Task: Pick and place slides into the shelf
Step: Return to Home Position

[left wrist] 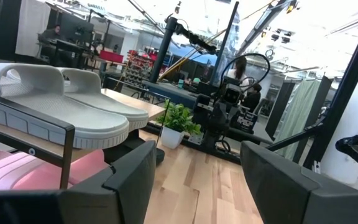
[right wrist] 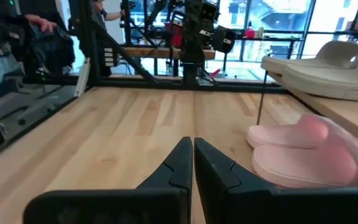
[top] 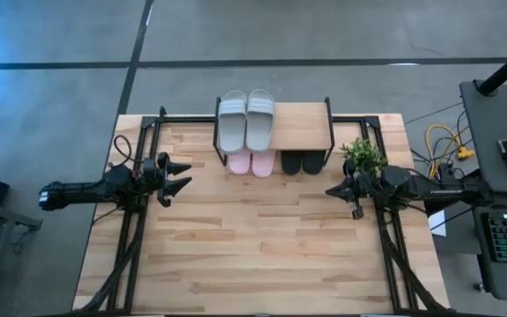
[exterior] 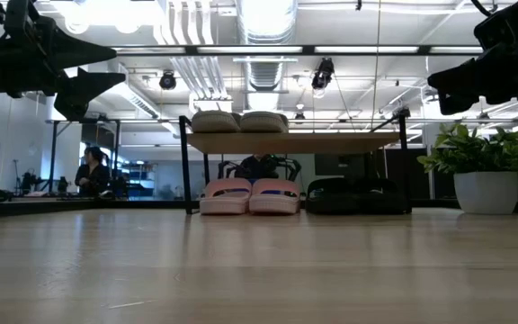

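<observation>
1. The surface is bare wood across its middle and near edge, so each arm has room to fold home along its own side edge.
2. The shelf stands at the middle of the far edge. Any retreat should draw away from it, never across it.
3. The left arm hangs by the left edge with its jaws apart and empty. The right arm is by the right edge, jaws together and empty. Both are raised off the wood, and that height is worth holding.
4. The grey-green pair lies on the plank's left half, with the pink pair beneath it and the black pair beneath the right half. The stowing looks done, so leave them alone.
5. The potted plant sits just beside the right arm, towards the far edge. It is the one thing a careless swing could clip.
</observation>
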Controlling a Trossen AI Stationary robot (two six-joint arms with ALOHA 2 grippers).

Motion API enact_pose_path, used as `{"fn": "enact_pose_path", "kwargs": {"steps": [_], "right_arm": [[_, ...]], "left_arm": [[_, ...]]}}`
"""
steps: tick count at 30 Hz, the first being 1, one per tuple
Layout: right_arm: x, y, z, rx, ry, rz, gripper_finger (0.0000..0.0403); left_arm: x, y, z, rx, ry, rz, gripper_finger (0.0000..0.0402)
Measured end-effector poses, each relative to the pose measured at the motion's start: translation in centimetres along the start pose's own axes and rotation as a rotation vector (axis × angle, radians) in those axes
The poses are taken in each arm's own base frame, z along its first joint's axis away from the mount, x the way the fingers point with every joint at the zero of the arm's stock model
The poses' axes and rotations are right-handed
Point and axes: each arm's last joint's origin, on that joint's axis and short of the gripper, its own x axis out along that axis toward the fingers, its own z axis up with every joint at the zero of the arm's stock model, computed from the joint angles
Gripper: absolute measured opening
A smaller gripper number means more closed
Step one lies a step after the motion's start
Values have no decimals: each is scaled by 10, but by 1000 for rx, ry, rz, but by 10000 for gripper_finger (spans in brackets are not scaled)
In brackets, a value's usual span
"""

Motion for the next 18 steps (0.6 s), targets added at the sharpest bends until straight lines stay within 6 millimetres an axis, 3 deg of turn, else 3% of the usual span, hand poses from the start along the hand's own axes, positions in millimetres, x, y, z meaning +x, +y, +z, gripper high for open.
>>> {"fn": "enact_pose_path", "kwargs": {"steps": [18], "right_arm": [[0, -1, -8, -7, 57, -26, 9]], "left_arm": [[0, -3, -1, -3, 10, -27, 221]]}}
